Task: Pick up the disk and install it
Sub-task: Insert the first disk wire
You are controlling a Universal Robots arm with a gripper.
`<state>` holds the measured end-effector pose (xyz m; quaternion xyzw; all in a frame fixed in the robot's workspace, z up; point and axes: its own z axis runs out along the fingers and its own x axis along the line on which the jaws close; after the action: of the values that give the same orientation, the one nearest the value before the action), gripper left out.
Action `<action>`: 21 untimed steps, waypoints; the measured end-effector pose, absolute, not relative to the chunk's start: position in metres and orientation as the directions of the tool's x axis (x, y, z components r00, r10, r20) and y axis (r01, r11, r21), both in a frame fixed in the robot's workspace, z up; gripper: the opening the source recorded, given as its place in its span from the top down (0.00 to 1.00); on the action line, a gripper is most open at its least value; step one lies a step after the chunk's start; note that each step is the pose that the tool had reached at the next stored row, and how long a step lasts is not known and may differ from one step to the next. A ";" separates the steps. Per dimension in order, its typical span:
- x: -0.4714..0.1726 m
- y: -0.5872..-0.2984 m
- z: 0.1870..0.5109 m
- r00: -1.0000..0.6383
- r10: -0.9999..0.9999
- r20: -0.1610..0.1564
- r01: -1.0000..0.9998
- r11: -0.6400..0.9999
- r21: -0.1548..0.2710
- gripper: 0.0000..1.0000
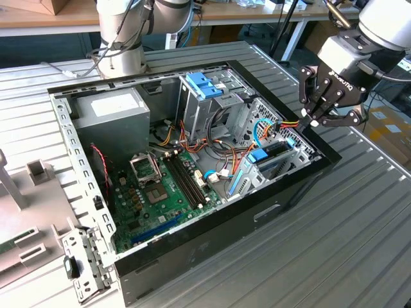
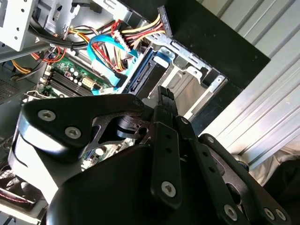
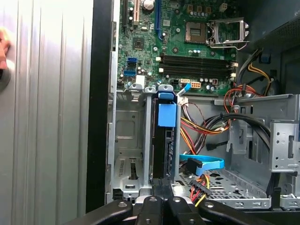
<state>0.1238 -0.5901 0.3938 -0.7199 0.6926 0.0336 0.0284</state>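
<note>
Disk [image 3: 164, 150] on edge in the metal bay [image 3: 126, 140] at the corner of the computer case [image 1: 292, 192], next to the bay's bare half, with a blue tab at the end away from the claw. In the exterior view, a dark slab just inside the case's black front wall.

Close beside it, a bundle of red, yellow and black wires [image 3: 201, 126] ending in a plug near the fingertips, and a flat blue cable [image 3: 206, 164] looping over the cage floor, both lying to one side of the disk. Farther in, the green circuit board [image 3: 187, 42] with memory slots and an open processor socket. Beyond that in the exterior view, a grey power box [image 1: 112, 112] and a drive cage topped by a light-blue latch [image 1: 204, 85]. Under everything, a ribbed metal table [image 1: 347, 244], with grey plastic parts [image 1: 26, 212] off at the exterior view's left.

Claw [image 1: 308, 122] at the exterior view's right, over the case corner, pointing almost straight down, in line with the disk's slot. Fingers [image 3: 156, 193] pressed together, gripping nothing, tips right at the disk's near end. Touching or not, impossible to tell.
</note>
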 end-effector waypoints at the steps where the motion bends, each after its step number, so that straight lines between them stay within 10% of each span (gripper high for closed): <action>1: 0.126 -0.588 0.392 0.043 -0.995 -0.085 -0.999 -0.044 0.006 0.89; 21: 0.136 -0.573 0.386 0.081 -0.994 -0.078 -0.997 -0.082 0.006 0.89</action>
<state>0.1356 -0.5730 0.3863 -0.7350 0.6770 0.0307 0.0240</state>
